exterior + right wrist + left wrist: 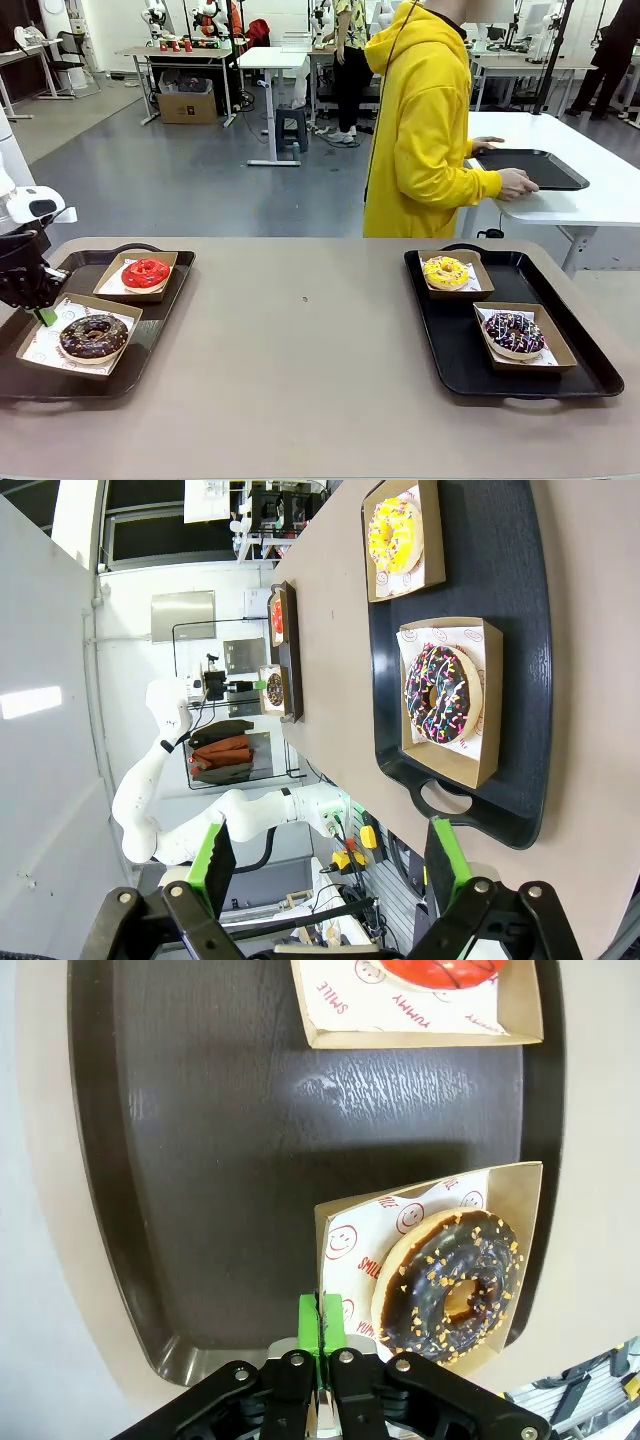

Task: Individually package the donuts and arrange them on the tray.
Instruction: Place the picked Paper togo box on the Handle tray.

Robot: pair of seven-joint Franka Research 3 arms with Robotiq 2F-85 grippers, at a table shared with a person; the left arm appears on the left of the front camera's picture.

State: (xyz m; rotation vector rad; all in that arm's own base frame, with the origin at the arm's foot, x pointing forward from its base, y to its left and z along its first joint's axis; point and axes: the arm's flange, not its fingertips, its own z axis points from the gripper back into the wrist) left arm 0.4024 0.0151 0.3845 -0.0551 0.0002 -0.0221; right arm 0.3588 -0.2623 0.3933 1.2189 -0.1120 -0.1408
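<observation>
Two trays point(160, 320), boxed donuts point(146, 272) (person point(425, 120) behind)

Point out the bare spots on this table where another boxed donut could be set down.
Widest free patch: the tan tabletop between the left tray and the right tray. The right tray's near-left floor, beside the sprinkled donut and below the yellow donut, is bare too. The left tray has bare floor too, beside the red donut, the crumb-topped chocolate donut and the shut left tool.
</observation>
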